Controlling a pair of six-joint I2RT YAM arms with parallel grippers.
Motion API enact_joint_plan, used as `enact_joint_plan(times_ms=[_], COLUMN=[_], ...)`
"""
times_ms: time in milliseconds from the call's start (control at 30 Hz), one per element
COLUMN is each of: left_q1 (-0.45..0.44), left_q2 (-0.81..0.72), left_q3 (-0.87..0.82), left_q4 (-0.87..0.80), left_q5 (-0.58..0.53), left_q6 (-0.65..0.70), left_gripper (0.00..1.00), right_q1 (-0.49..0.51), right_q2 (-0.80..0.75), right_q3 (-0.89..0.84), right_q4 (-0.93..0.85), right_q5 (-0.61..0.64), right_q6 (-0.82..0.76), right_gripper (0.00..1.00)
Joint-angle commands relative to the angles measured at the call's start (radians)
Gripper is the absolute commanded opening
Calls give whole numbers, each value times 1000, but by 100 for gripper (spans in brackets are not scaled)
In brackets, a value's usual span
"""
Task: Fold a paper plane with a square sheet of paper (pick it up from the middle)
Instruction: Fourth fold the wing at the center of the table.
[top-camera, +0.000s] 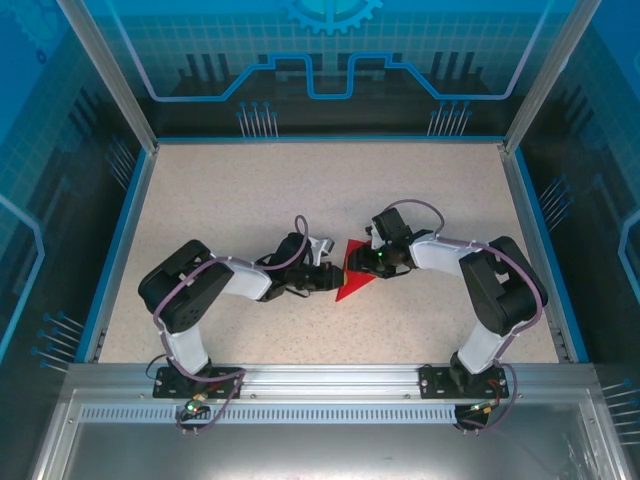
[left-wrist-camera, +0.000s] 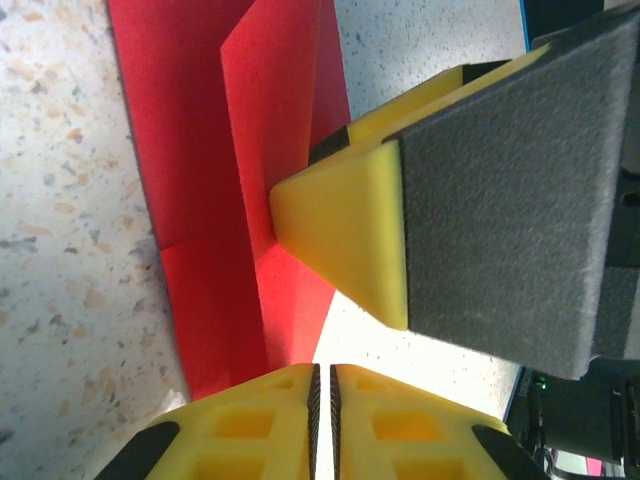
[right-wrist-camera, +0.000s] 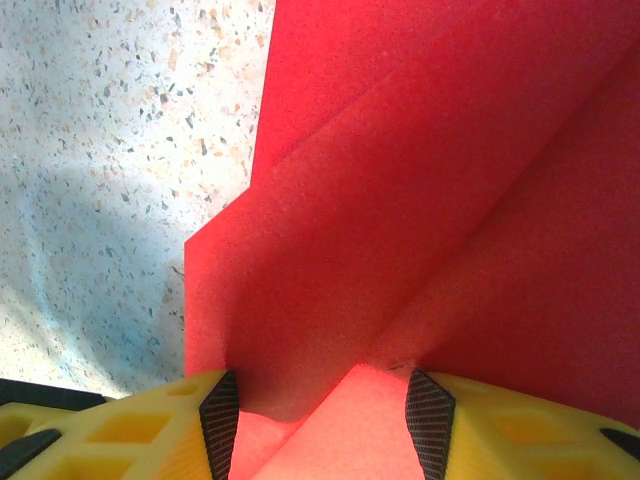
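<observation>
1. Left gripper (top-camera: 325, 277): reaches in from the near-left corner to about mid-table (top-camera: 250, 190). From the top its tips are dark and small, so the jaw gap can't be read there.
2. Left wrist cam: left gripper (left-wrist-camera: 322, 372) has its pads all but together, w/ only a thin slit between. The paper's edge runs right up to the tips. Can't tell if it's nipped in the slit, since the fingers are cut off at the frame's bottom.
3. Square sheet of paper (top-camera: 352, 287): red and part-folded, on the table's middle, slightly nearer the near edge, between the two grippers. Its upper part is hidden under the right gripper. The left wrist cam shows the sheet (left-wrist-camera: 200, 150) w/ one flap raised off the flat layer.
4. In the same cam a right-gripper finger (left-wrist-camera: 340, 230), yellow w/ a grey pad, has its tip against the raised flap. The 2nd finger behind is mostly covered.
5. Right gripper (top-camera: 365, 262): comes from the near-right corner. On its wrist cam the right gripper (right-wrist-camera: 320, 400) has its jaws apart, astride the paper (right-wrist-camera: 400, 200), w/ a fold crease running down between them. The sheet's right side is cut off by the frame.
</observation>
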Motion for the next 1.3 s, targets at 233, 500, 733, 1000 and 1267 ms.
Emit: enact_joint_plan(times_ms=[233, 500, 733, 1000, 1267], left_q1=[0, 0, 1, 1, 0], left_q2=[27, 35, 39, 42, 47], left_q3=[61, 65, 72, 72, 74], left_q4=[-46, -128, -128, -136, -152], left_q5=[0, -63, -66, -77, -88], left_q6=[6, 36, 38, 38, 39], left_gripper=[13, 12, 11, 11, 11], right_q1=[18, 15, 15, 14, 15], right_q2=[60, 25, 14, 44, 79], right_q3=[-10, -24, -16, -4, 9], right_q4=[-88, -57, -74, -107, -155], right_q5=[34, 4, 13, 46, 67], right_q6=[4, 10, 11, 32, 40], right_gripper=[53, 57, 56, 51, 47])
